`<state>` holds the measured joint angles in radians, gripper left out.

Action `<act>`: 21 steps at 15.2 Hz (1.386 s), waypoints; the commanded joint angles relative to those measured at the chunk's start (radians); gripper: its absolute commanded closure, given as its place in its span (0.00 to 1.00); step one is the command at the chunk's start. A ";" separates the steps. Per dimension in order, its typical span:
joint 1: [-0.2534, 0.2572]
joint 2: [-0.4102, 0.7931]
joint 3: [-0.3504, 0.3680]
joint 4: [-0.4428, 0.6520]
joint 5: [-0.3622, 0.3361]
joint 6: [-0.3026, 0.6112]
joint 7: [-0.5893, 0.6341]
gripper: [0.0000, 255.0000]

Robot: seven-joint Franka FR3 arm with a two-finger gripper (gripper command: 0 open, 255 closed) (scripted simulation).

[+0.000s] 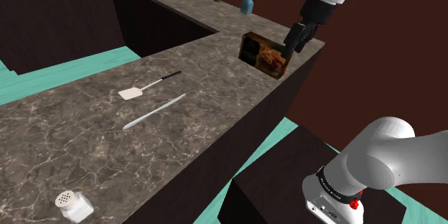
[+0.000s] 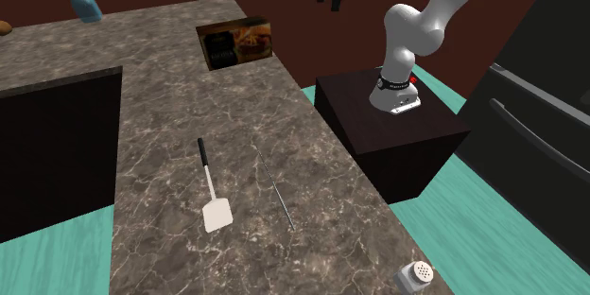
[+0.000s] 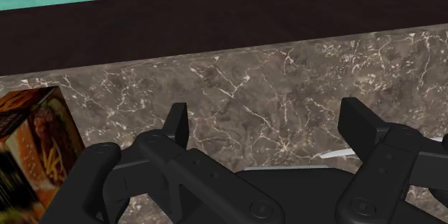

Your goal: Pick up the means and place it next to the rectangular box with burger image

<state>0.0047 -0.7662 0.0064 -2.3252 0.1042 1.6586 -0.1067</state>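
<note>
Wrist view has the pincer (image 3: 266, 126) spread wide with nothing between its fingers, just marbled worktop (image 3: 287, 79) ahead and the burger box (image 3: 36, 151) off to one side. Shoulder view puts the pincer (image 1: 298, 39) up in the air close by that box (image 1: 266, 55), which sits at the worktop's corner edge. Honestly can't tell which utensil the task means: a white spatula (image 1: 149, 85) with a dark handle and a long thin knife (image 1: 154, 111) lie flat side by side mid-worktop, well apart from the box. A shaker (image 1: 74, 204) stands way down the near end, and a blue bottle (image 1: 248, 1) stands beyond the box.
</note>
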 commanded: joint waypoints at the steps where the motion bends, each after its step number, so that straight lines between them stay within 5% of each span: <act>1: 0.000 0.000 0.000 0.000 0.000 0.000 0.000 0.00; 11: -0.035 0.044 0.305 -0.070 0.161 0.130 0.536 0.00; 21: -0.144 0.320 0.629 0.066 0.203 0.295 1.085 0.00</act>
<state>-0.1227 -0.4830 0.6017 -2.2751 0.3108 1.9309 0.9162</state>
